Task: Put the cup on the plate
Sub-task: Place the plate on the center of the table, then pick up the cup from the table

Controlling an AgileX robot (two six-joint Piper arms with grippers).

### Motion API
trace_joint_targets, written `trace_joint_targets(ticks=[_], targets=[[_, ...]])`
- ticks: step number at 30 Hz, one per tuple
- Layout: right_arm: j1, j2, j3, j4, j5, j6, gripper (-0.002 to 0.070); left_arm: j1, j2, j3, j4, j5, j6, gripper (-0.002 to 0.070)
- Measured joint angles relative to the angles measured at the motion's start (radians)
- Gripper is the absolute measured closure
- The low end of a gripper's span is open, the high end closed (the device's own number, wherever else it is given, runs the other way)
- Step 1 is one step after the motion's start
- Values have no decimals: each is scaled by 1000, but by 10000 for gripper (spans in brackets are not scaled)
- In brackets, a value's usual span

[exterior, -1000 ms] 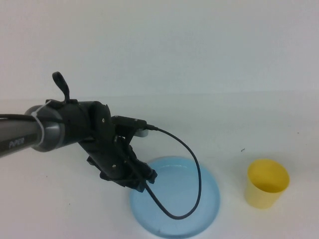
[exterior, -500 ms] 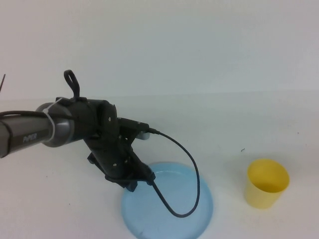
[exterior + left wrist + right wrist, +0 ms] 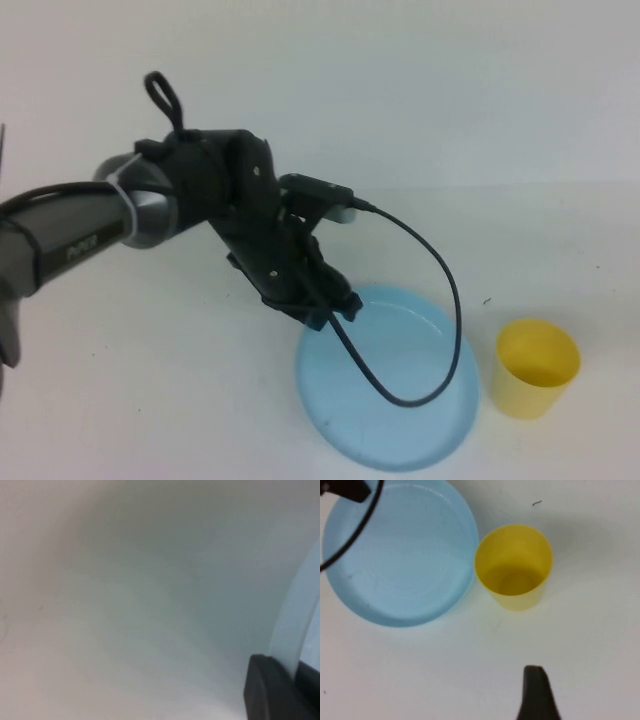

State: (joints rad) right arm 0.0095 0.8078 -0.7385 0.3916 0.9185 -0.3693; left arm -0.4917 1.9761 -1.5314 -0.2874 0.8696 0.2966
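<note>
The light-blue plate (image 3: 400,425) is held up over the white table at the front centre. My left gripper (image 3: 325,308) is shut on the plate's far-left rim; in the left wrist view the rim (image 3: 292,630) sits between the two black fingers (image 3: 265,687). The yellow cup (image 3: 537,367) stands upright and empty just right of the plate, nearly touching it. The right wrist view looks down on the plate (image 3: 400,555) and the cup (image 3: 513,565), with my right gripper (image 3: 536,695) a short way back from the cup. The right arm is not in the high view.
The left arm's black cable (image 3: 440,330) loops over the plate's right half and also shows in the right wrist view (image 3: 350,540). A small dark speck (image 3: 487,300) lies on the table behind the cup. A white wall stands behind the table.
My left gripper has lifted the plate and moved it to the right, so it now hangs close beside the cup. The cup has not moved.
</note>
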Motion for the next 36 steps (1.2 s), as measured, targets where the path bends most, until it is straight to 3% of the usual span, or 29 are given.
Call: trace_joint_targets(ticks=[11,17,19,21,26,31,33,36], targets=[[0,0,0,0,-15,-37,241,-30,93,0,-4,-21,1,645],[0,61,0,28,-51,-66,241,-30,82,0,44,-31,8,333],[2,118,0,57,-51,-105,241,-23,66,0,99,-2,-11,284],[7,182,-7,91,-51,-133,241,-13,29,0,188,31,-53,303],[62,367,-104,110,-45,-151,241,-8,-146,0,438,78,-178,440],[147,551,-249,50,-43,-114,241,-8,-369,2,488,76,-182,582],[171,626,-301,2,-34,-84,241,-8,-457,2,494,76,-180,673],[189,723,-375,-57,-5,-28,241,-8,-576,14,496,74,-177,674]])
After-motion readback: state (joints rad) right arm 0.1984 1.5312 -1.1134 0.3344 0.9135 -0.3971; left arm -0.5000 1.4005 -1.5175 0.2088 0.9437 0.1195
